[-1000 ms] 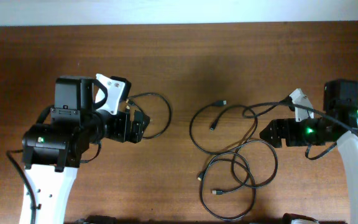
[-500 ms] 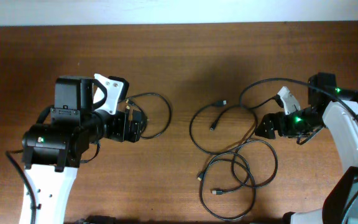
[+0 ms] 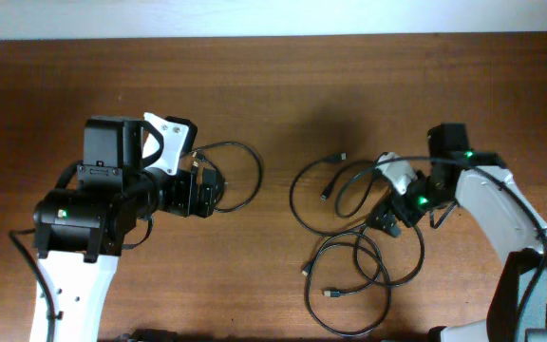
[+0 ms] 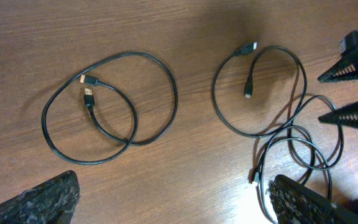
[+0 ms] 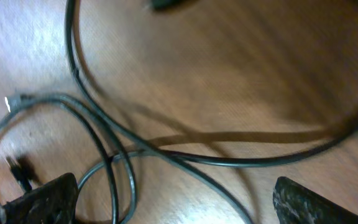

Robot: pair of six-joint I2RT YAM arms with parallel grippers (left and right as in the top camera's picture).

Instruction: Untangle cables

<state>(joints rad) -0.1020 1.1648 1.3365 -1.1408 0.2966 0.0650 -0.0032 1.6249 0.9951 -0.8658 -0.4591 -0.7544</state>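
The right gripper has its jaws spread wide with nothing in them. They hover low over the tangle of thin black cables, and one strand runs across the gap between the two fingers. Around it, several loops cross each other on the brown wooden table, towards its right side. Two small black plug ends lie free at the tangle's upper edge.

These cords look light and limp with a smooth jacket, so I'd expect a pinch to hold but a pull to drag the whole bundle along. A free plug end, or the strand just behind it, seems the better hold, as it is stiffer and clear of the crossings.

The left gripper is also wide open and empty. A separate black cable coiled in a loose loop lies well apart from the tangle, near that gripper.
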